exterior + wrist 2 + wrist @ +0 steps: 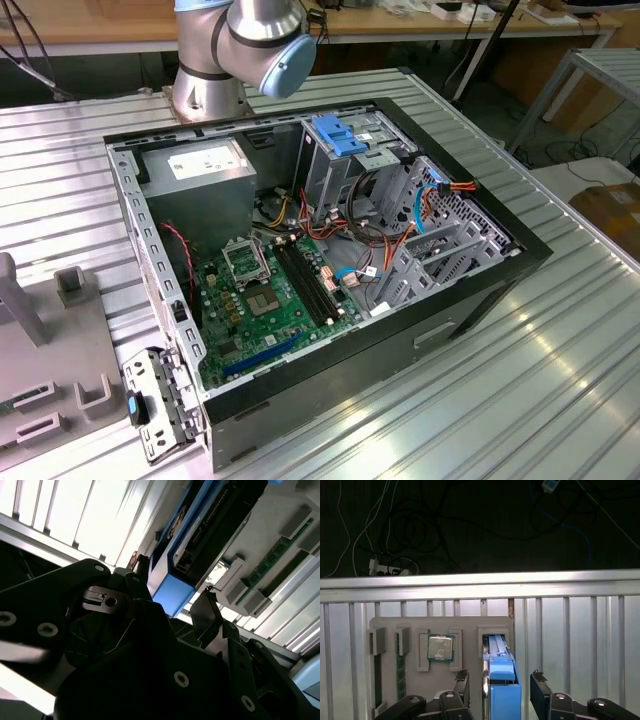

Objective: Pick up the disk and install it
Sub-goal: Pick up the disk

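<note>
1. Nearest the camera in the first wrist view is the black hand [500, 675]. It is open, with one finger [538, 687] on each side of the disk [502, 697].
2. The disk stands on its thin edge in a slot of a grey tray [390, 625]. Its bright blue end points up toward the hand. A small gap shows between each finger and the disk, so the hand is around it but not squeezing it.
3. A square silver chip [441, 647] and a thin green memory stick [398, 665] sit in the same tray, beside the disk's slot. The tray rests on the ribbed metal surface [570, 630].
4. The second wrist view looks along the hand. There, the dark disk with its blue rail is very close, and one fingertip is just beside the blue end.
5. In the exterior view, an open computer case [450, 300] lies on the surface. Inside it are a green board [270, 300] and a metal cage [325, 180] with a pale blue bracket [343, 135] on top.
6. The job looks to be near its start. The hand is in place around the disk, but the disk is not yet gripped, not lifted out of the tray, and not fitted into the case.
</note>
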{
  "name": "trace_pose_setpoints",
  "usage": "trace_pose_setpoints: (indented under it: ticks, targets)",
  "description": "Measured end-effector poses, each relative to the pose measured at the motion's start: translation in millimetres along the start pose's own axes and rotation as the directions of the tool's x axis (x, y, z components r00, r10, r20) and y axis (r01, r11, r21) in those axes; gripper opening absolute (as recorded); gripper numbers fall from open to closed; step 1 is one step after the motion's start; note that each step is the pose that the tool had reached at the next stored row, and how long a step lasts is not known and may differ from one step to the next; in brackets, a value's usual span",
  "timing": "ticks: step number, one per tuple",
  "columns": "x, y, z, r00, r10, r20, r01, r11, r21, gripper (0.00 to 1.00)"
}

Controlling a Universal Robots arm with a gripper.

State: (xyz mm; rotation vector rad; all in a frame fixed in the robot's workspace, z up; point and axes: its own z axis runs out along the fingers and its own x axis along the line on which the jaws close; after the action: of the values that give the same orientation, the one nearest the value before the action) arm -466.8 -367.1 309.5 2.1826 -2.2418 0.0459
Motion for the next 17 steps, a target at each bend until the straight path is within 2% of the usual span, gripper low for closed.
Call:
trace_pose_setpoints:
  ticks: [12,13,14,17]
  targets:
    - [-0.4,0.2,11.1,1.0000,0.000,0.0011,0.000,1.0000,-0.0004,0.60]
    - [-0.4,0.1,11.4,1.0000,0.000,0.0014,0.000,1.0000,-0.0001,0.58]
    - [-0.4,0.1,11.4,1.0000,0.000,0.0015,0.000,1.0000,-0.0001,0.45]
    - [-0.8,0.2,11.4,1.0000,0.006,0.0014,-0.006,1.0000,-0.0003,0.45]
